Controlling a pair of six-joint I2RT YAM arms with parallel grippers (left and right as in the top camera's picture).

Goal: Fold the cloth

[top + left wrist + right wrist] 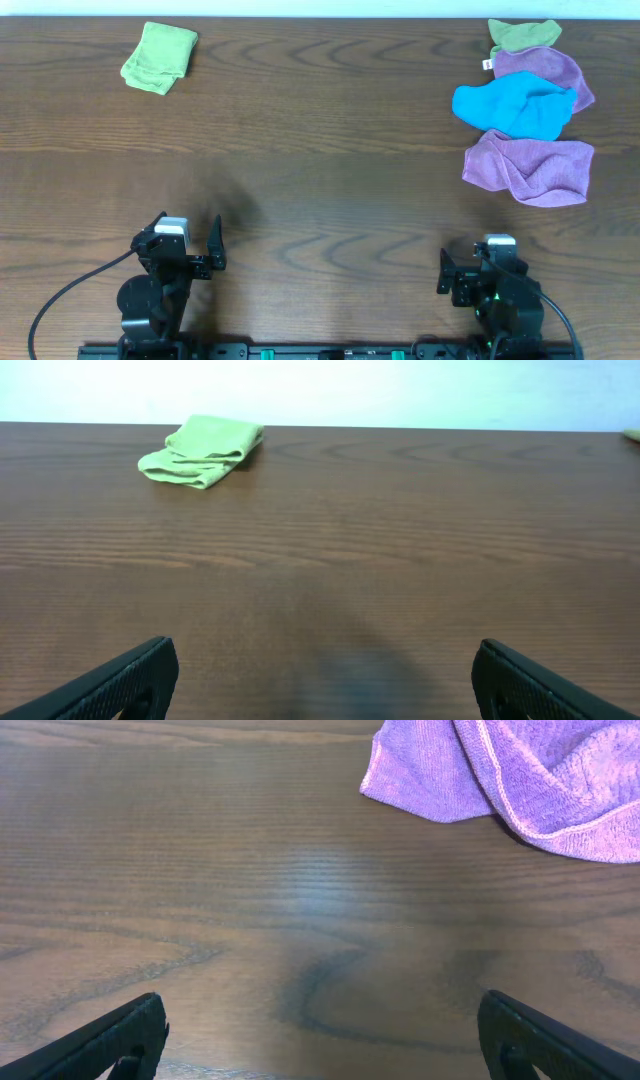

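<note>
The right pincer (320,1010) is held wide open and empty, low over the bare tabletop (250,870). The left pincer (325,655) is likewise spread wide, with nothing in it. Ahead of the right pincer and somewhat to its right, well apart from it, the cloth (530,168) is seen lying crumpled on the tabletop. Its near left corner is spread flat and a hemmed edge is turned over on top.

Just behind it, and apparently touching it, a blue cloth (515,105) is laid over a second purple cloth (560,68). A green cloth (525,35) is seen beyond these, and a folded green cloth (160,57) at the far left.

The cloth is judged light, limp and slightly clinging, so sagging and dragging are expected when it is lifted. It is best pinched at the flat near corner and spread out before any fold is made. The blue cloth could be pulled along.
</note>
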